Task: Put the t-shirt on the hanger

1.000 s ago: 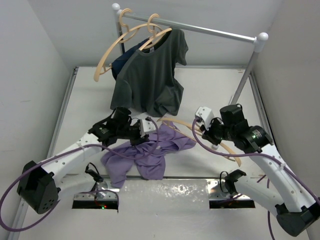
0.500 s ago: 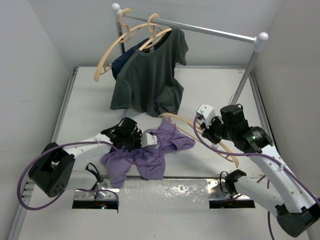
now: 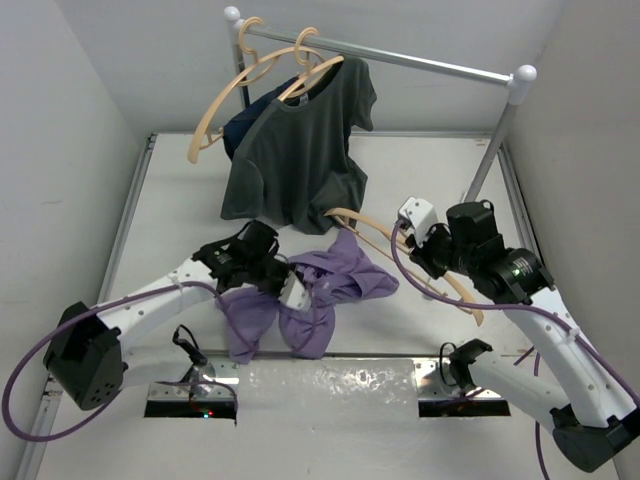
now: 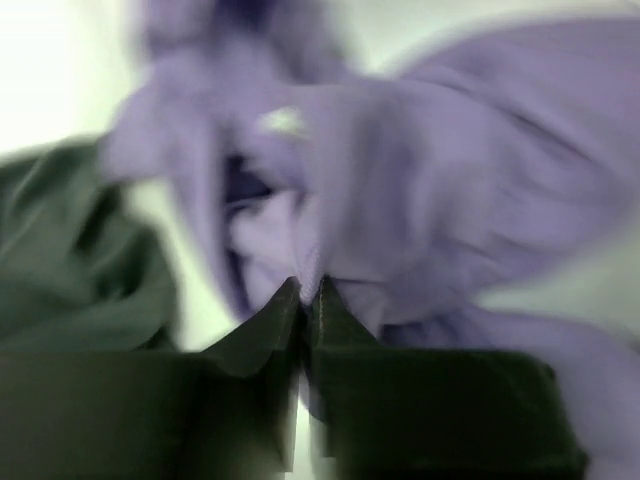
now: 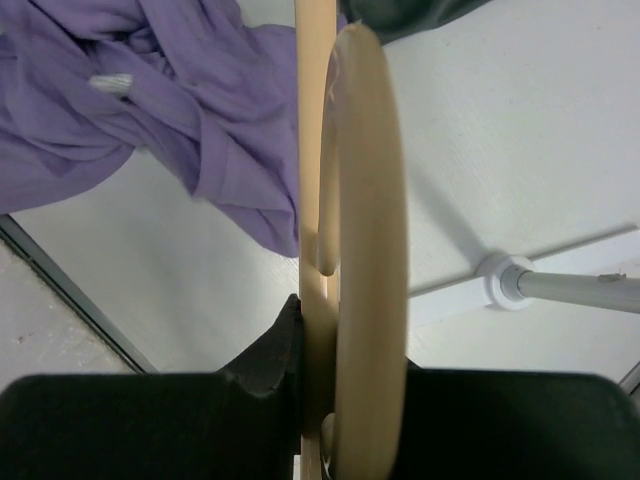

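Note:
The lavender t-shirt is bunched on the table between the arms. My left gripper is shut on a fold of it; the left wrist view shows the cloth pinched between the closed fingertips. My right gripper is shut on the pale wooden hanger at its neck. One hanger arm reaches left over the t-shirt's top edge. The right wrist view shows the hanger edge-on, with the t-shirt to its left.
A dark grey t-shirt hangs on a hanger from the metal rail at the back, with a navy garment behind it on another hanger at the left. The rail's right post stands behind my right arm.
My left gripper has moved slightly down. My right gripper has shifted the hanger slightly up.

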Available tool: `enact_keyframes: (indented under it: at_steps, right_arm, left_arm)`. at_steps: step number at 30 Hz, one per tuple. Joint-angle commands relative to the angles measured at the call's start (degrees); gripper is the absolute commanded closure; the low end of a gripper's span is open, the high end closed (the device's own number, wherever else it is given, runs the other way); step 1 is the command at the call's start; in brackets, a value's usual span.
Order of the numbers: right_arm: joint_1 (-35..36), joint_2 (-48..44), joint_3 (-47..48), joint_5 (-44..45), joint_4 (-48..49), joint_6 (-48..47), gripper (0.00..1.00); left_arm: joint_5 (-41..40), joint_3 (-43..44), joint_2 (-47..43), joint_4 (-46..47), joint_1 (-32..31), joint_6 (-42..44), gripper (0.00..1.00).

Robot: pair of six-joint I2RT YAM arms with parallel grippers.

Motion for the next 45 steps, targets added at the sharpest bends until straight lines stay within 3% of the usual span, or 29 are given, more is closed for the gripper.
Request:
enact_keyframes:
  at_steps: [1,5,8,9,11,12,13,15,16,21,27,32,37,45]
  right_arm:
    - [-0.2,0.7,2.9,1.1,0.2,-1.2,1.0]
    - [-0.2,1.9,3.5,1.1,-0.5,-1.6,1.0]
    - [-0.2,2.3,3.4,1.1,-0.2,-0.9,1.0]
    - [-0.2,2.4,3.3,1.3,0.1,-0.6,1.0]
    - [-0.1,2.7,3.2,2.1,0.0,0.1,1.0]
    - [-0.2,2.9,3.2,2.7,-0.1,0.4,1.0]
    - [-0.1,3.1,3.2,4.1,-0.2,0.8,1.0]
    - [-0.2,3.2,3.1,5.2,0.1,1.3,1.0]
    - [-0.2,3.0,3.0,5.6,0.2,1.4,1.0]
    - [-0.2,1.5,2.3,5.6,0.6,2.1,1.0]
    - [-0.2,0.3,1.0,6.9,0.2,2.7,1.0]
    - [-0.2,-0.9,0.9,7.1,-0.4,2.4,1.0]
    - [-0.1,-0.9,1.5,6.1,-1.4,1.7,1.0]
    - [-0.2,-0.5,0.9,3.5,-0.7,1.4,1.0]
  left_arm:
    - [7.4,-0.5,-3.0,-25.9,-0.8,20.6,0.68]
    - [6.2,-2.6,-5.4,-27.1,-0.8,21.9,0.23]
    - [10.3,0.8,-5.9,-22.4,-0.8,14.5,0.22]
    - [12.2,2.2,-5.9,-18.9,-0.7,2.8,0.25]
    - [15.3,4.6,-5.6,-0.4,-0.7,-16.1,0.68]
    - [14.7,4.3,-4.8,7.2,-0.7,-34.3,0.88]
    - [14.4,4.0,-4.0,17.5,-0.7,-40.2,1.0]
    - [16.6,4.0,-0.8,21.3,-1.3,-44.2,0.97]
    - [14.1,4.0,0.3,21.5,-2.3,-44.2,0.91]
    - [7.8,2.0,6.1,22.2,-3.6,-39.9,0.91]
    - [12.6,4.7,12.6,18.3,-4.1,-35.7,0.79]
    - [12.5,4.1,15.5,12.9,-4.0,-29.7,0.79]
    - [6.2,4.2,18.9,14.7,-3.8,-32.0,0.74]
    - [5.3,7.3,20.0,14.3,-2.6,-30.1,0.79]
